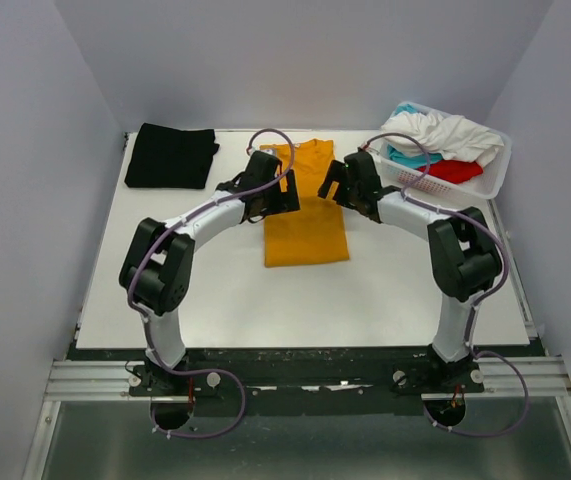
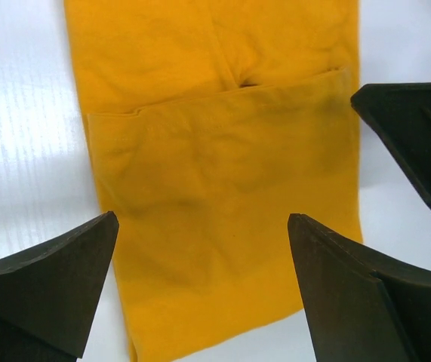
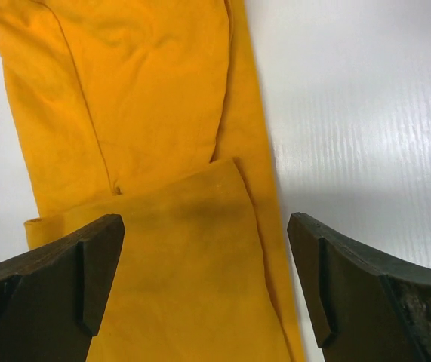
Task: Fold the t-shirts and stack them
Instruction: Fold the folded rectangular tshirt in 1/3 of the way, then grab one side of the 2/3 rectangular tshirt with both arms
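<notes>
The mustard-orange t-shirt [image 1: 305, 225] lies flat mid-table, folded lengthwise into a narrow strip, collar at the far end. My left gripper [image 1: 279, 194] is open and empty over its left edge; in the left wrist view the left gripper [image 2: 202, 222] straddles the orange cloth [image 2: 223, 173]. My right gripper [image 1: 337, 184] is open and empty over the shirt's right edge; in the right wrist view the right gripper [image 3: 206, 220] is above a folded-in flap of the shirt [image 3: 185, 256]. A folded black t-shirt [image 1: 171, 156] lies at the far left.
A white lattice basket [image 1: 495, 175] at the far right holds white [image 1: 455, 132], teal [image 1: 405, 155] and red [image 1: 453, 170] shirts. One finger of the right gripper [image 2: 415, 143] shows in the left wrist view. Grey walls enclose the white table [image 1: 215, 290].
</notes>
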Robot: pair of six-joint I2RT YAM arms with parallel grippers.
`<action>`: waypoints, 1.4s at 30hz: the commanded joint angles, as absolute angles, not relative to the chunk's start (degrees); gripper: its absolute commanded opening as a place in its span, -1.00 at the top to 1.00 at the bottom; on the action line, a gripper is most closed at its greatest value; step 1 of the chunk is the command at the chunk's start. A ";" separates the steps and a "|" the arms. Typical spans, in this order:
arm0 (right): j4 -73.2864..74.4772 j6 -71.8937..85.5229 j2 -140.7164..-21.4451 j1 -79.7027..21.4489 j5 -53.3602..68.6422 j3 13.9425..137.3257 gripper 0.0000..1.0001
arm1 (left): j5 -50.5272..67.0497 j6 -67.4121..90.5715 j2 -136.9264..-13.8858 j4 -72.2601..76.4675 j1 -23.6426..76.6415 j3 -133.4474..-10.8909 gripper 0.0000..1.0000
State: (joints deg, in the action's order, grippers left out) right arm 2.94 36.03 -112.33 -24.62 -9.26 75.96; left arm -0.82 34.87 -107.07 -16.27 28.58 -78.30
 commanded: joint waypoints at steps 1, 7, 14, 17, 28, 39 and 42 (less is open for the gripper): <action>-2.55 37.66 -104.03 -24.34 -8.47 68.60 -1.00 | 5.55 35.72 -98.96 -12.84 28.65 -73.71 -0.97; -1.78 40.05 -89.86 -24.28 -7.01 54.22 -1.00 | 9.91 42.52 -86.49 -3.58 28.83 -54.63 -0.97; -1.23 43.05 -82.09 -24.35 2.04 44.91 -1.00 | 9.79 48.89 -79.54 1.34 29.96 -38.93 -0.97; -1.18 44.01 -81.31 -24.35 2.42 42.51 -1.00 | 8.35 49.76 -79.12 1.03 29.97 -36.53 -0.97; -2.36 46.52 -83.79 -24.33 2.35 39.84 -0.98 | 5.01 49.75 -87.08 -2.82 29.88 -41.12 -0.28; -3.40 47.73 -84.69 -24.35 2.91 39.29 -0.95 | 5.50 51.65 -93.11 -2.55 29.97 -42.56 0.91; -3.44 47.94 -85.44 -24.34 4.15 39.29 -0.87 | 5.26 51.81 -93.61 -3.03 29.97 -42.39 1.00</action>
State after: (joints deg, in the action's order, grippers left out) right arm -2.07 46.94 -83.92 -24.62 2.11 40.21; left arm 6.22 51.62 -91.88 -1.26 29.76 -42.96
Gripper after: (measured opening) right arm 0.959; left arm 0.031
